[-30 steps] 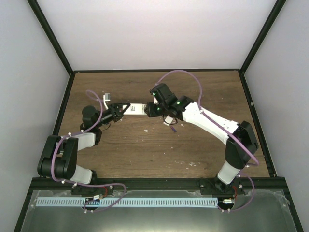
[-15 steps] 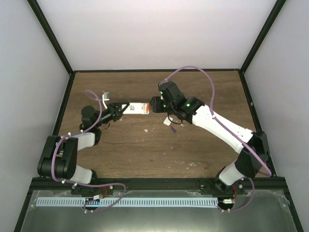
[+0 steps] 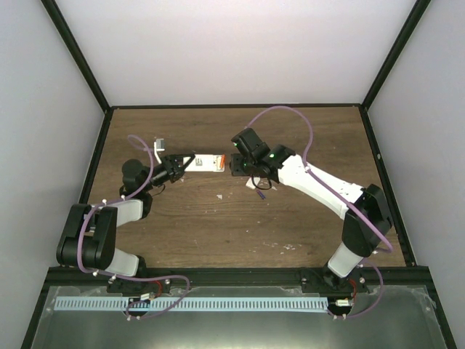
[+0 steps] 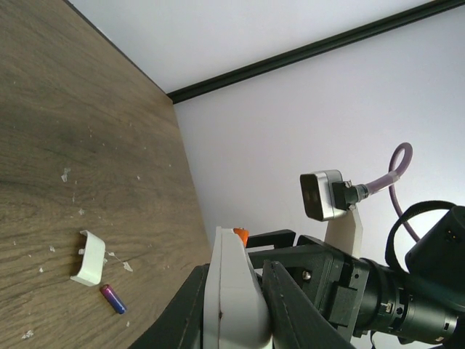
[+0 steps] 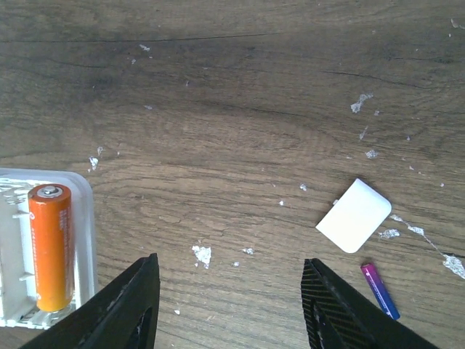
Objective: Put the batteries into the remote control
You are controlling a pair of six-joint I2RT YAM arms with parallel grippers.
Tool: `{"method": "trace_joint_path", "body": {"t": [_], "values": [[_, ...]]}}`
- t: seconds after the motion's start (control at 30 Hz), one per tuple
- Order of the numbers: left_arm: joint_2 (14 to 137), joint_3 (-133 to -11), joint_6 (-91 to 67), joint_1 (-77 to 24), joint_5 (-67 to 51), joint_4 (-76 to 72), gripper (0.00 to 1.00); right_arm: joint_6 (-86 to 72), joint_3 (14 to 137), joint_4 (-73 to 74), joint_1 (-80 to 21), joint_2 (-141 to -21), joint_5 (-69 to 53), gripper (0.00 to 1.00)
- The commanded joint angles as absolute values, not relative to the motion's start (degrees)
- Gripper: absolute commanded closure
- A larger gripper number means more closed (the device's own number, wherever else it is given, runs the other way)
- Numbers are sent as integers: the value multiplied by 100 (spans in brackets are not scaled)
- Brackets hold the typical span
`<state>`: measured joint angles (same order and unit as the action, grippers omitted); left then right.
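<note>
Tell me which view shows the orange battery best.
Right wrist: the orange battery lies full length in the remote, in its open bay, sharp and unobstructed. The left wrist view shows only its orange tip above the remote's edge. The top view shows just a small orange speck.

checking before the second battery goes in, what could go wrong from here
1. The purple battery lies close beside the white cover. The open right gripper could knock the cover or roll the battery while reaching for it.
2. The left gripper clamps the remote control at one end only. Pressing in a second cell may tilt it or jolt the orange battery loose.
</note>
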<state>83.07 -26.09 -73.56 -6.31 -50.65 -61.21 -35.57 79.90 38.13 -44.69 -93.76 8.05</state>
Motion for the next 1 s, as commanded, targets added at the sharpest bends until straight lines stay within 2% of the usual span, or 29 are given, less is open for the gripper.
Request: {"method": "trace_joint_path", "body": {"t": [0.0,0.97], "values": [[8187,-2649,-7371,-598,-5128,-6425,100,-3498,8280,3743,-4421,-9354,980,49],[8227,-2622,-7366,-580,-5145,-6451,100,-3046,8116,2829,-4412,-9261,861,47]]}}
